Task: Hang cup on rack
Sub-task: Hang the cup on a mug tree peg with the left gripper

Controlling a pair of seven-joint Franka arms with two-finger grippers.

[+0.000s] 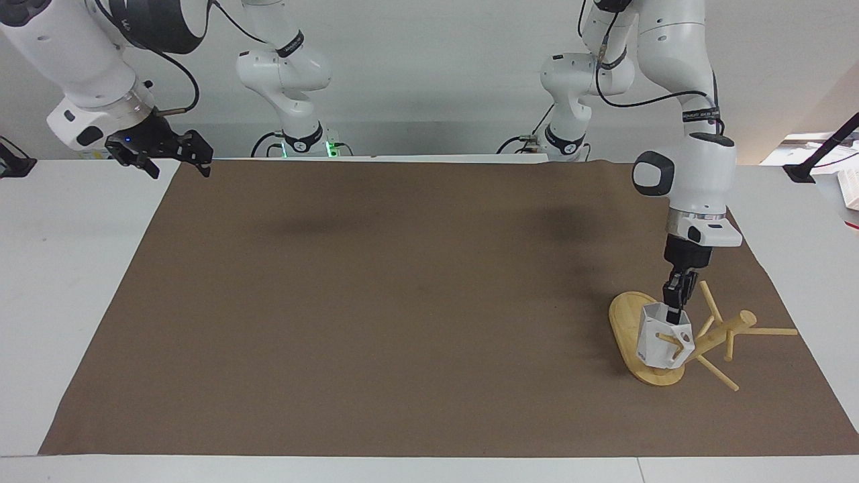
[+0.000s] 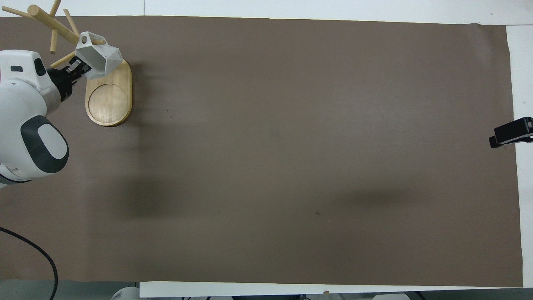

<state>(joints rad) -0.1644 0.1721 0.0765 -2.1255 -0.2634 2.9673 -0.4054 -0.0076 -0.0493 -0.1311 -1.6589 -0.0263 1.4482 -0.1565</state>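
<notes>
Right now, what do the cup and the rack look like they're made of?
Cup: probably matte white plastic, given its flat angular facets without gloss. Rack: light wood, perhaps bamboo, with pale yellow tone and faint grain on its oval base; smooth, unpainted finish.

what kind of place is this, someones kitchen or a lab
Most likely a robotics lab, not a kitchen. Two white arms stand at a bare white table covered by a brown mat, against a plain wall with loose cables. The only household things are a rack and a cup.
</notes>
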